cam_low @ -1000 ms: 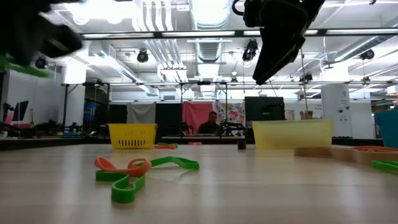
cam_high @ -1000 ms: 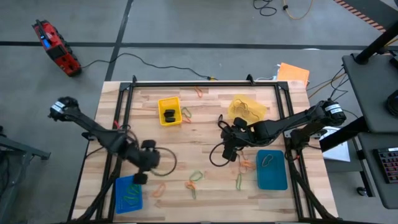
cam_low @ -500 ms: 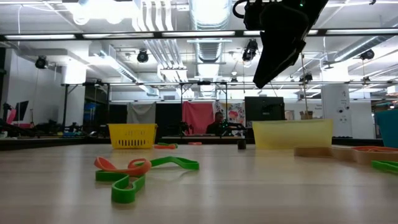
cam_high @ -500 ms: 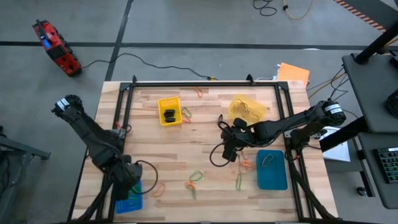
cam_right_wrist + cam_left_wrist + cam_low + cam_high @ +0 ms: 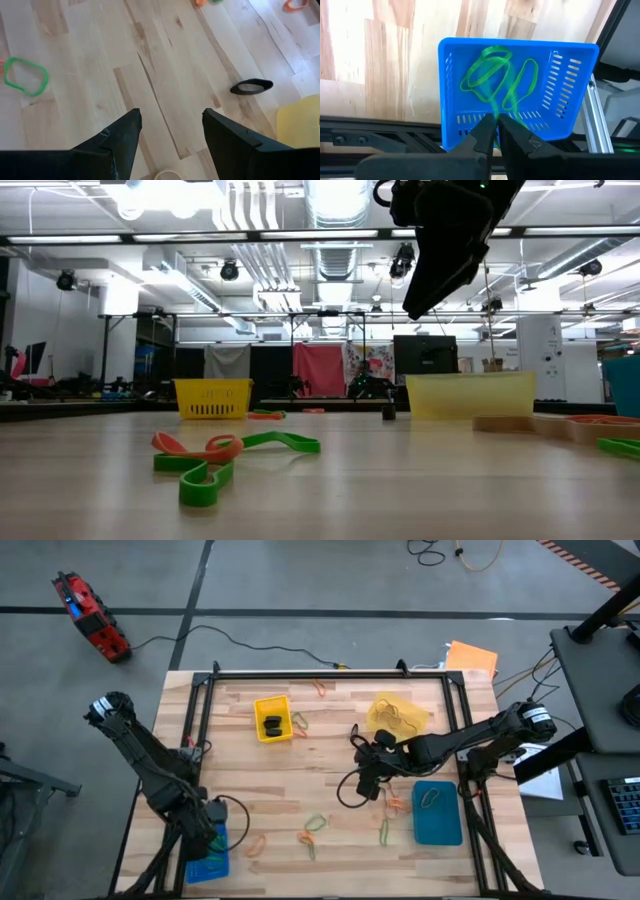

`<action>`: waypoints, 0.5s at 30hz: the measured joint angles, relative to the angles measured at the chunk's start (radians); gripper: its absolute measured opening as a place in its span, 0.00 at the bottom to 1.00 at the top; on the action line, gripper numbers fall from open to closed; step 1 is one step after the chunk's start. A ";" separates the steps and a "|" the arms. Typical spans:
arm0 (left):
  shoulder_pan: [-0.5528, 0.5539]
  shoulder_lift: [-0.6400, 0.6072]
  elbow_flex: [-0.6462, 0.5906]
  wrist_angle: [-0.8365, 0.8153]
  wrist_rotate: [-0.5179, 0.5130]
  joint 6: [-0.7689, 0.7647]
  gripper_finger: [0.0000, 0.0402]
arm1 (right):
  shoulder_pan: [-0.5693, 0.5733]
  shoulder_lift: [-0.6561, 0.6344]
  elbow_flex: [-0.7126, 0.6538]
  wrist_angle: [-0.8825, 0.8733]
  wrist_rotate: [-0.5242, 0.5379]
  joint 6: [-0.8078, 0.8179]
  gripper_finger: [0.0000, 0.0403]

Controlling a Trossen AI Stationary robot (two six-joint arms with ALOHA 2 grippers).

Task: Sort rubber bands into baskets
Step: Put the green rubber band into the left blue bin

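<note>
My left gripper hangs over the bright blue basket at the table's near left corner, shut on a green rubber band. The basket holds several green bands. My right gripper is open and empty above the table's middle right; it shows half open in its wrist view and at the top of the low view. The bright yellow basket holds black bands. The pale yellow basket and the teal-blue basket stand at the right. My left gripper pinches a thin green band between its two fingertips, coming from above and pointing down. The band hangs below the fingers toward the green bands in the blue basket; whether its lower end touches them, I cannot tell.
Loose green and orange bands lie near the front middle, beside the teal-blue basket and near the blue one. A black band and a green one lie under my right gripper. A black frame runs along the table's edges.
My left gripper has swung from the table's left middle toward the near left corner and now hangs over the bright blue basket; it has hardly moved in the last half second. My right gripper has kept still.
</note>
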State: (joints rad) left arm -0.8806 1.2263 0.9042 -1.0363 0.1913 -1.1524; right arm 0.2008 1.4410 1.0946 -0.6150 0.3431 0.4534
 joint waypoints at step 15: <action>0.001 0.000 0.002 0.004 -0.129 0.077 0.31 | 0.001 0.000 0.013 -0.021 -0.073 0.089 0.51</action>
State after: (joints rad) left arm -0.8799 1.2266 0.9059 -1.0318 0.0628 -1.0750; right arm 0.2018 1.4410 1.1077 -0.6360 0.2704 0.5423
